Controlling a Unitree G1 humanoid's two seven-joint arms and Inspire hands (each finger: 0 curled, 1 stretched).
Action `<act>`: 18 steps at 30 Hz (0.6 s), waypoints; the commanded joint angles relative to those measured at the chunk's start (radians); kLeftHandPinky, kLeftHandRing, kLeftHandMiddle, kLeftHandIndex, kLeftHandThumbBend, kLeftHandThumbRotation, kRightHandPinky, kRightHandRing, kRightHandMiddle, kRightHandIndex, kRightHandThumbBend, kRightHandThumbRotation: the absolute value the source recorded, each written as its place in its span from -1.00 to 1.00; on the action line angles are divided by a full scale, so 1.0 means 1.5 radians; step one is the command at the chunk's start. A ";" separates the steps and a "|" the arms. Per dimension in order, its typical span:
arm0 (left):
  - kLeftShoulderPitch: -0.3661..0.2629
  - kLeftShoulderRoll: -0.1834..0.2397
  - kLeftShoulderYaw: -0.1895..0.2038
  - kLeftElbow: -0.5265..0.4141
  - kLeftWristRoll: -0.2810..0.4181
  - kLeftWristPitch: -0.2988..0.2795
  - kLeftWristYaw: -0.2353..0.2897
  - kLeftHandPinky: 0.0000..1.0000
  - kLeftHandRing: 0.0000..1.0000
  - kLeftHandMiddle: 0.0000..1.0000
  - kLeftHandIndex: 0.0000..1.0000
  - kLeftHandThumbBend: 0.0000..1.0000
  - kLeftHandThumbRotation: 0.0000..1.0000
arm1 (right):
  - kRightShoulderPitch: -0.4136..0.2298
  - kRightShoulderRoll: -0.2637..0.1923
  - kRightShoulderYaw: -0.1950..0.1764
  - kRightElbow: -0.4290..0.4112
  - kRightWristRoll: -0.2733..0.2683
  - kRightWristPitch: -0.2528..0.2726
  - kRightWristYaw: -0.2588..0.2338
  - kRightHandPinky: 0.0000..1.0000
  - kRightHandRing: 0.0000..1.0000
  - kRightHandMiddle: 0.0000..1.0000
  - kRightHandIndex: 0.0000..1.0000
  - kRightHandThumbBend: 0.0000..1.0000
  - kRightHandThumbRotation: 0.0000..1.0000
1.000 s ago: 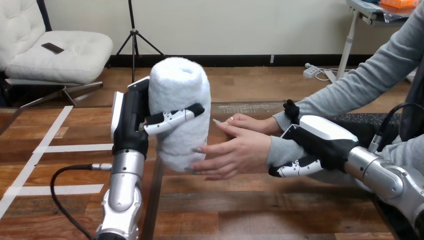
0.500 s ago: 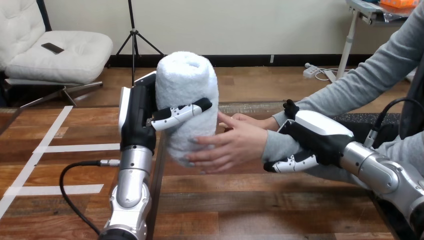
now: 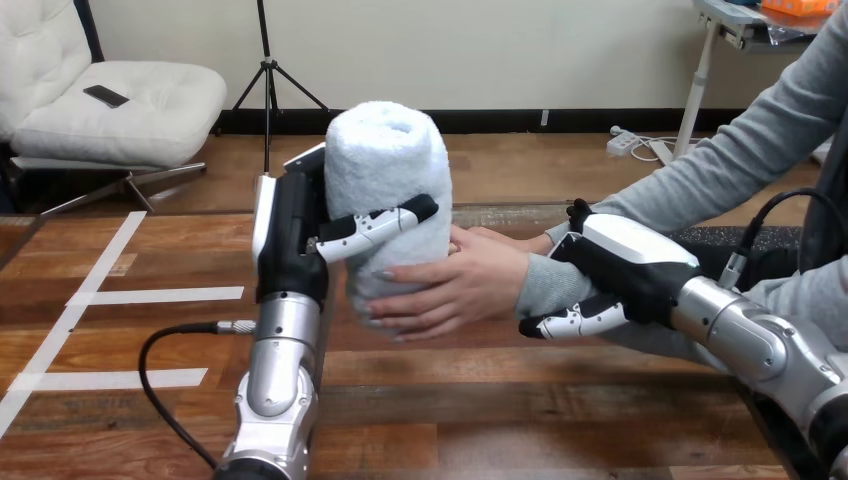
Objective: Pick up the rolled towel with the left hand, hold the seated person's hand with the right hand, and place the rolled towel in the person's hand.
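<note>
White rolled terry towel (image 3: 390,170) is clamped by left hand (image 3: 295,235) fingers, person's hand (image 3: 455,290) wrapped on it. Grey-sleeved wrist (image 3: 545,285) is clasped by right hand (image 3: 625,270) fingers.

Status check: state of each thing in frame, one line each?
rolled towel: upright, held in the air.
left hand: shut on the rolled towel.
person's hand: fingers laid round the rolled towel's lower part.
right hand: shut on the person's wrist.

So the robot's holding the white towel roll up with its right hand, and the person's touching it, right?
No, it is the left hand, fingers curled round the rolled towel, as the head view shows. The person's hand does touch it.
</note>
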 commanded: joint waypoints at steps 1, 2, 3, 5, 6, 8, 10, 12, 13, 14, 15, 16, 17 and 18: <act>-0.062 -0.005 -0.007 -0.005 -0.003 -0.016 -0.001 -0.29 -0.25 -0.18 -0.18 0.16 -1.00 | -0.067 0.001 -0.023 -0.006 0.017 0.002 -0.016 -0.71 -0.65 -0.55 -0.56 0.19 -0.16; -0.062 -0.007 -0.009 -0.005 -0.001 -0.017 0.000 -0.29 -0.25 -0.18 -0.18 0.16 -1.00 | -0.068 0.001 -0.023 -0.007 0.017 0.003 -0.015 -0.71 -0.65 -0.55 -0.56 0.19 -0.16; -0.062 -0.008 -0.009 -0.004 0.000 -0.017 0.001 -0.29 -0.25 -0.18 -0.18 0.17 -1.00 | -0.068 0.001 -0.023 -0.007 0.016 0.004 -0.015 -0.71 -0.64 -0.55 -0.56 0.18 -0.17; -0.062 -0.010 -0.011 -0.004 0.003 -0.017 0.003 -0.30 -0.26 -0.18 -0.18 0.17 -1.00 | -0.070 0.001 -0.023 -0.008 0.016 0.006 -0.015 -0.71 -0.64 -0.55 -0.56 0.18 -0.18; -0.062 -0.011 -0.012 -0.004 0.004 -0.017 0.003 -0.30 -0.26 -0.18 -0.18 0.18 -1.00 | -0.071 0.001 -0.022 -0.009 0.015 0.007 -0.015 -0.71 -0.64 -0.55 -0.56 0.18 -0.18; -0.061 -0.013 -0.014 -0.004 0.006 -0.018 0.004 -0.30 -0.26 -0.18 -0.18 0.18 -1.00 | -0.072 0.002 -0.023 -0.009 0.016 0.008 -0.014 -0.71 -0.64 -0.55 -0.56 0.18 -0.18; -0.060 -0.014 -0.015 -0.004 0.007 -0.019 0.005 -0.31 -0.27 -0.19 -0.18 0.18 -1.00 | -0.073 0.002 -0.023 -0.010 0.017 0.009 -0.012 -0.70 -0.64 -0.55 -0.56 0.17 -0.19; -0.059 -0.017 -0.017 -0.003 0.009 -0.022 0.005 -0.32 -0.27 -0.19 -0.18 0.18 -1.00 | -0.074 0.002 -0.023 -0.009 0.016 0.009 -0.013 -0.70 -0.64 -0.55 -0.56 0.18 -0.19; -0.059 -0.020 -0.018 -0.002 0.008 -0.022 0.003 -0.32 -0.27 -0.19 -0.18 0.18 -1.00 | -0.074 0.002 -0.024 -0.009 0.017 0.009 -0.013 -0.70 -0.64 -0.55 -0.55 0.18 -0.19; -0.058 -0.021 -0.018 -0.001 0.007 -0.021 0.001 -0.32 -0.27 -0.19 -0.18 0.18 -1.00 | -0.075 0.002 -0.024 -0.009 0.018 0.009 -0.012 -0.70 -0.64 -0.55 -0.55 0.18 -0.19; -0.058 -0.022 -0.018 -0.001 0.006 -0.021 0.000 -0.32 -0.27 -0.19 -0.18 0.18 -1.00 | -0.075 0.003 -0.025 -0.008 0.018 0.009 -0.011 -0.70 -0.64 -0.55 -0.55 0.18 -0.19; -0.057 -0.023 -0.018 -0.001 0.006 -0.020 0.000 -0.32 -0.27 -0.19 -0.18 0.17 -1.00 | -0.075 0.003 -0.025 -0.008 0.019 0.009 -0.011 -0.70 -0.64 -0.55 -0.55 0.18 -0.18; -0.057 -0.025 -0.019 -0.001 0.005 -0.019 -0.001 -0.32 -0.27 -0.19 -0.18 0.17 -1.00 | -0.076 0.003 -0.025 -0.009 0.019 0.011 -0.011 -0.70 -0.64 -0.55 -0.55 0.18 -0.18; -0.056 -0.026 -0.019 -0.001 0.004 -0.018 -0.001 -0.32 -0.27 -0.19 -0.18 0.17 -1.00 | -0.076 0.004 -0.025 -0.009 0.019 0.012 -0.010 -0.70 -0.64 -0.55 -0.55 0.18 -0.18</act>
